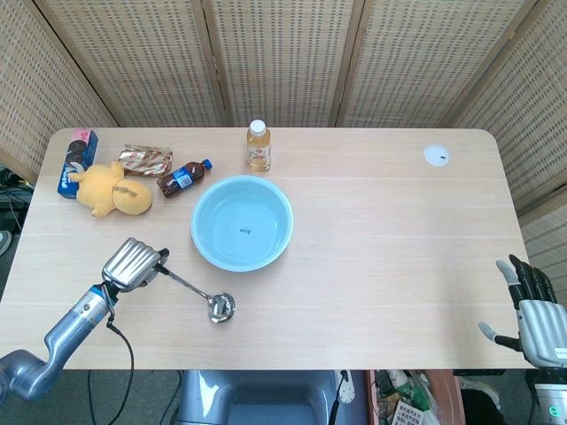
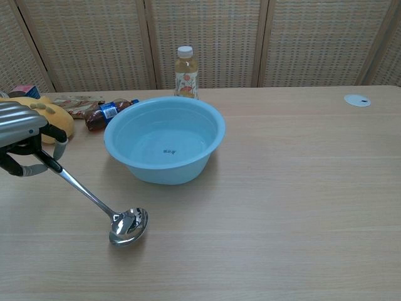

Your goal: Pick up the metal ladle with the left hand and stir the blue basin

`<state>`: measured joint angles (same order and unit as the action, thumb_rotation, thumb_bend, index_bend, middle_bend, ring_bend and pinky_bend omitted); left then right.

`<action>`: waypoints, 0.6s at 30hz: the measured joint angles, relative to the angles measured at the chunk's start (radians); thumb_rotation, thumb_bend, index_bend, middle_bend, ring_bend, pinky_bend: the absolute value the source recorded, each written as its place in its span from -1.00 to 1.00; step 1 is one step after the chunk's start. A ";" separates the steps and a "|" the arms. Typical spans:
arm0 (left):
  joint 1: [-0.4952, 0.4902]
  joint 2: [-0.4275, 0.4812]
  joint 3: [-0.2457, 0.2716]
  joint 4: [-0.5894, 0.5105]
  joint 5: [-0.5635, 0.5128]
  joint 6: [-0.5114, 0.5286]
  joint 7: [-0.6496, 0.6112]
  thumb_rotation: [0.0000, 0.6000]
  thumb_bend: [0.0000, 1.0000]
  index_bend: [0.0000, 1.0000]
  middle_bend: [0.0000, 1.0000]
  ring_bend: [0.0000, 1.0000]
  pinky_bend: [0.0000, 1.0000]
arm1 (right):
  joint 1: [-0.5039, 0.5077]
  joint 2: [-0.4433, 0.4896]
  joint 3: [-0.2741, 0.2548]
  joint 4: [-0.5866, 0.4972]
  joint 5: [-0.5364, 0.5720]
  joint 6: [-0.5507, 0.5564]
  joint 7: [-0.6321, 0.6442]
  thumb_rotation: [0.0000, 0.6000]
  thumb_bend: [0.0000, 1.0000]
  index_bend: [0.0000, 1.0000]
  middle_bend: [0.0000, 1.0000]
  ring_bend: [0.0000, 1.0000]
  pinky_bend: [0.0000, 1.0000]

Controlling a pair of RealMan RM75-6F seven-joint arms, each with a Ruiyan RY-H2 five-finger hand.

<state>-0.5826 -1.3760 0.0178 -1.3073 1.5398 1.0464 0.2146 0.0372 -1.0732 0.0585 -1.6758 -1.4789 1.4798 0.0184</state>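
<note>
My left hand grips the handle end of the metal ladle at the table's front left. The ladle slants down to the right and its bowl hangs just above or at the tabletop; I cannot tell whether it touches. The blue basin stands just beyond and to the right of the ladle, and looks empty. My right hand shows only in the head view, off the table's front right corner, fingers apart and holding nothing.
A yellow plush toy, a dark soda bottle, a foil snack pack and a blue-pink box lie at the back left. A juice bottle stands behind the basin. A white disc lies far right.
</note>
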 measured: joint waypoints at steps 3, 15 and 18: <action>0.000 0.027 -0.006 -0.045 0.002 0.012 0.014 1.00 0.08 0.59 1.00 0.93 1.00 | 0.000 0.000 0.000 0.000 0.001 -0.001 -0.001 1.00 -1.00 -1.00 -1.00 -1.00 -1.00; -0.055 0.155 -0.118 -0.253 -0.072 0.003 0.044 1.00 0.08 0.60 1.00 0.93 1.00 | 0.003 -0.005 0.006 0.000 0.020 -0.008 -0.015 1.00 -1.00 -1.00 -1.00 -1.00 -1.00; -0.087 0.176 -0.162 -0.270 -0.131 -0.033 0.054 1.00 0.08 0.60 1.00 0.93 1.00 | 0.003 -0.005 0.009 0.001 0.030 -0.011 -0.015 1.00 -1.00 -1.00 -1.00 -1.00 -1.00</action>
<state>-0.6695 -1.1998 -0.1438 -1.5769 1.4091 1.0136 0.2685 0.0405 -1.0785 0.0675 -1.6752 -1.4491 1.4691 0.0029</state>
